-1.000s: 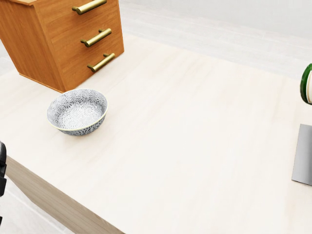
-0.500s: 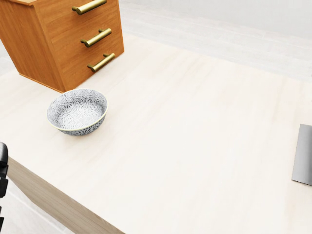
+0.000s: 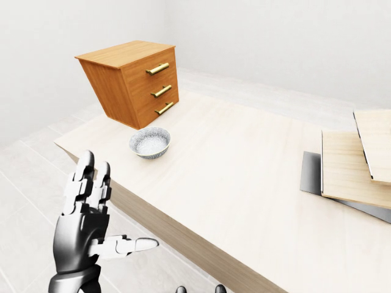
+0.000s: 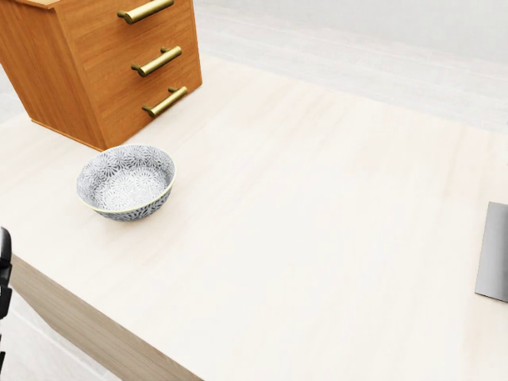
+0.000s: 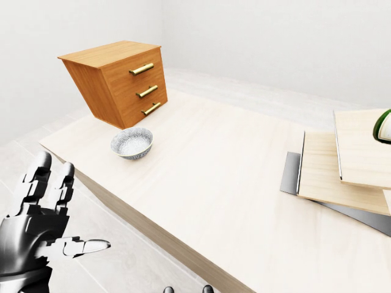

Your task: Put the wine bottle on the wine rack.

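Only a green and white sliver of the wine bottle (image 5: 383,126) shows, at the right edge of the right-eye view, above the top board of the wine rack (image 5: 333,171). The rack is a stack of pale wooden boards on a grey base plate (image 4: 496,250), at the table's right side. What holds the bottle is cut off by the frame. My left hand (image 3: 113,204) hovers low at the left, off the table's near edge, open with its fingers spread and nothing in them. My right hand is out of sight.
A wooden drawer unit (image 3: 135,79) with brass handles stands at the upper left of the pale table (image 3: 244,159). A patterned grey bowl (image 3: 149,142) sits just below it. A light tiled floor (image 3: 24,201) lies to the left of the table.
One second ago the green bottle showed at the right edge of the head view; it has since left that view. The dark left hand at the left edge barely shifted.
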{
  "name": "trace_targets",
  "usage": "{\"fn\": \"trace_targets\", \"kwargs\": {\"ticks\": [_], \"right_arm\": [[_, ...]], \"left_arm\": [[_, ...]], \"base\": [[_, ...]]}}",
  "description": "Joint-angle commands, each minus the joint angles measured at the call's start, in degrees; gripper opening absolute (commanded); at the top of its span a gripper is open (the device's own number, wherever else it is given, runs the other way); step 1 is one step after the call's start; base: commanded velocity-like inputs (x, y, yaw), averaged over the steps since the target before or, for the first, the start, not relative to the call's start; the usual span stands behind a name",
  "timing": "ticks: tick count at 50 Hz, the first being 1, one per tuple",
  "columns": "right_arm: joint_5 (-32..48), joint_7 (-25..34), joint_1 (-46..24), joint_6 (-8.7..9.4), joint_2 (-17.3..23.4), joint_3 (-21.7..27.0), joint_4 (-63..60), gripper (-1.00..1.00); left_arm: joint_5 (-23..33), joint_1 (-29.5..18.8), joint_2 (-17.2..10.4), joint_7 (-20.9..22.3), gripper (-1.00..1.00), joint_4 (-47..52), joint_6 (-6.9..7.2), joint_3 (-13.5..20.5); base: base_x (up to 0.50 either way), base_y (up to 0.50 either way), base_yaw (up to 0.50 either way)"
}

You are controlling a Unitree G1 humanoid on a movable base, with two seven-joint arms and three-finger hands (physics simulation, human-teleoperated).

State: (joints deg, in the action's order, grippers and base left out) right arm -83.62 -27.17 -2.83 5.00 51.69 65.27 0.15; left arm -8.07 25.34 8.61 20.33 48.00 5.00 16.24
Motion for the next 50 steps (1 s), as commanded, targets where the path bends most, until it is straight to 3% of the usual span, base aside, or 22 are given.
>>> {"fn": "trace_targets", "kwargs": {"ticks": [1, 18, 28, 36, 37, 43, 50], "right_arm": [[-0.5, -0.5, 0.3, 0.0, 0.8, 2.6, 1.5, -1.0], [-0.9, -0.6, 0.7, 0.0, 1.0, 2.4, 1.5, -1.0], [1.2, 10.3, -0.3, 0.0, 6.5, 2.2, 12.6, -1.0], [-1.2, 12.0, -0.4, 0.0, 9.9, 3.2, 19.5, -1.0], [-4.6, 12.2, -1.0, 0.0, 10.6, 3.9, 21.5, -1.0], [-3.9, 13.6, -0.1, 0.0, 12.6, 3.9, 25.0, -1.0], [-3.0, 16.8, -1.0, 0.0, 13.4, 0.3, 29.0, -1.0]], "left_arm": [[0.1, 0.1, 0.0, -0.1, 1.0, 0.3, 0.0, -0.3], [0.1, 0.1, 0.0, -0.2, 1.0, 0.3, 0.0, -0.3], [-0.3, -0.1, -0.2, -0.1, 1.0, 0.6, 0.0, 0.3], [0.0, -0.2, -0.1, -0.2, 1.0, 1.2, 0.0, 0.0], [-0.1, -0.3, -0.1, -0.3, 1.0, 1.3, 0.0, 0.0], [0.2, -0.1, -0.1, -0.5, 1.0, 2.0, 0.0, -0.5], [0.2, -0.2, -0.2, -0.7, 1.0, 2.3, 0.0, -0.7]], "base": [[0.0, 0.0, 0.0], [0.0, 0.0, 0.0], [0.0, 0.0, 0.0], [0.0, 0.0, 0.0], [0.0, 0.0, 0.0], [0.0, 0.0, 0.0], [0.0, 0.0, 0.0]]}}
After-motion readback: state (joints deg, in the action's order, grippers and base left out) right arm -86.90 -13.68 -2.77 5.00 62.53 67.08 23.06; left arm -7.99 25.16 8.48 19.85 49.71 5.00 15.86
